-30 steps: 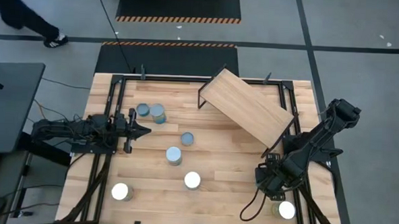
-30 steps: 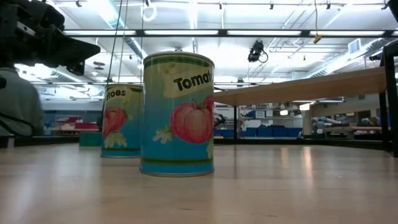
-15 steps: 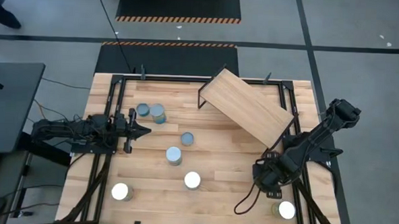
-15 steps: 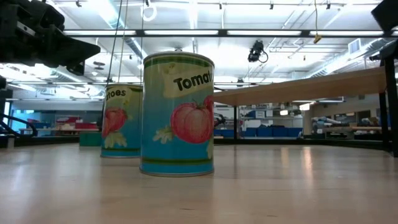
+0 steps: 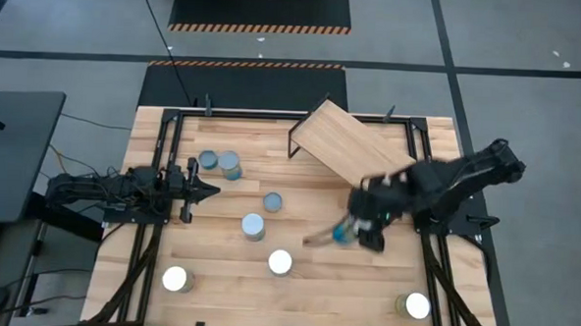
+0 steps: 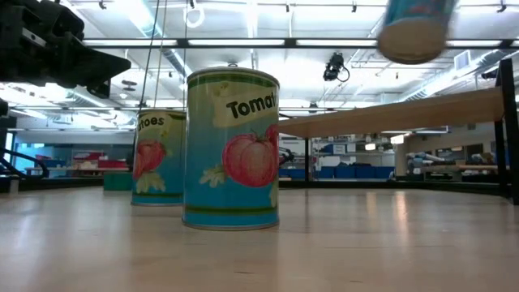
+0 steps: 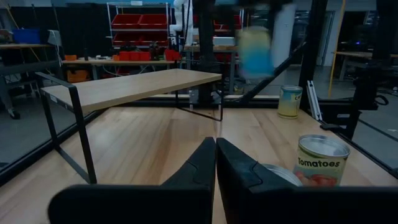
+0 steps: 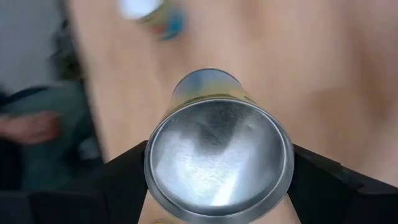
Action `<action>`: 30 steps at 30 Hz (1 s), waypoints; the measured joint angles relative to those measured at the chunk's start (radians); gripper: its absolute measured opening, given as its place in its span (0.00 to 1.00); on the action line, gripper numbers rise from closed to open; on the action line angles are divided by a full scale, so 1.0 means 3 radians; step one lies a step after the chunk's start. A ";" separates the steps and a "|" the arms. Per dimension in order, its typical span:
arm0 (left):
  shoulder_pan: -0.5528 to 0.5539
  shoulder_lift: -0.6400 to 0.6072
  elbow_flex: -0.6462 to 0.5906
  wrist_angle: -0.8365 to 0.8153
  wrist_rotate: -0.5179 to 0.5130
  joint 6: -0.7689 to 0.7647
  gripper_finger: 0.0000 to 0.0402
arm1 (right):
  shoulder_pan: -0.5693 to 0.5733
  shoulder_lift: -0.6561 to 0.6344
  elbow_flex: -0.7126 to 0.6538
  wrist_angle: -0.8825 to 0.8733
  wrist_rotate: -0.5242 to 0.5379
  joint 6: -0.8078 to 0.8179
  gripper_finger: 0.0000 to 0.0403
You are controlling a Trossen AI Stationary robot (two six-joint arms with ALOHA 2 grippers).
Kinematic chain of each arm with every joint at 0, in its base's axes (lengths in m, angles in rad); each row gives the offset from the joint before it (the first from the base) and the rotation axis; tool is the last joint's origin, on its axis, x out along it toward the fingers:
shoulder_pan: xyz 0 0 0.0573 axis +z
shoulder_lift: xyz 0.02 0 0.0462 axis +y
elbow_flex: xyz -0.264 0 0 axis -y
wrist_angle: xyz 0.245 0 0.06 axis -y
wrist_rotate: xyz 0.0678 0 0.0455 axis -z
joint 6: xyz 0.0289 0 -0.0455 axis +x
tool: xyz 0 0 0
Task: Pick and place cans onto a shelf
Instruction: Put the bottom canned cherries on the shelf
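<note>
My right gripper (image 5: 347,231) hangs over the table's middle right, in front of the shelf (image 5: 360,154), shut on a blue-labelled can (image 8: 217,163) with a shiny top. The same can shows high up in the low view (image 6: 413,28) and in the left wrist view (image 7: 255,50). Several other cans stand upright on the table, among them a pair (image 5: 220,163) at the far left and one at the near right corner (image 5: 417,306). The light-wood shelf stands on its black frame at the far right. My left gripper (image 5: 211,188) waits shut at the table's left. My right gripper pinches the can between its two fingers (image 8: 124,183), on opposite sides of the wall just under the top rim (image 8: 163,186). The fingers come from above, slanting down. The can hangs below them, lifted well clear of the table, its bottom (image 6: 409,45) a little tilted.
Two tomato cans (image 6: 231,146) stand close before the low camera. Single cans stand at mid-table (image 5: 253,226), (image 5: 273,202), (image 5: 280,262) and near left (image 5: 175,278). Bare planks (image 5: 364,284) lie between the held can and the near edge.
My right gripper has risen from the table's near right and swung toward the left and far side, up to the front of the shelf, turning as it went. A can has come up with it, lifted clear of the table. The corner can has stayed put.
</note>
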 joint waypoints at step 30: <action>0.0000 0.0000 0.0000 0.0000 0.0001 0.0000 0.05 | -0.2901 -0.0421 -0.0026 -0.0712 0.0113 -0.1684 0.81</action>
